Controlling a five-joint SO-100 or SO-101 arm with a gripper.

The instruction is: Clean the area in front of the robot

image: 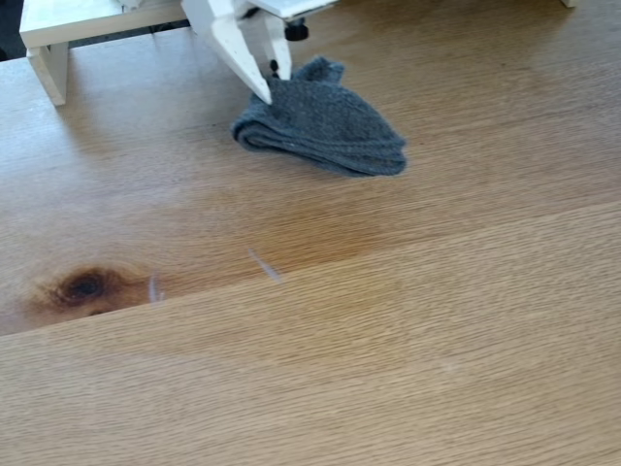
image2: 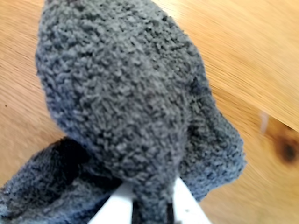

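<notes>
Tool (image: 276, 87) of mine pinches the grey cloth (image: 325, 126) at its back edge, jaws narrow on a fold. Cloth lies bunched on the wood surface (image: 388, 340), near the white ledge (image: 68, 29); dark knot (image: 85, 285) well apart.

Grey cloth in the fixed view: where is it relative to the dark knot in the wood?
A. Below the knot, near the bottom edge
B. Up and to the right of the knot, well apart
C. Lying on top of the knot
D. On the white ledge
B: the cloth lies bunched at the end effector, while the knot sits bare at lower left.
</notes>
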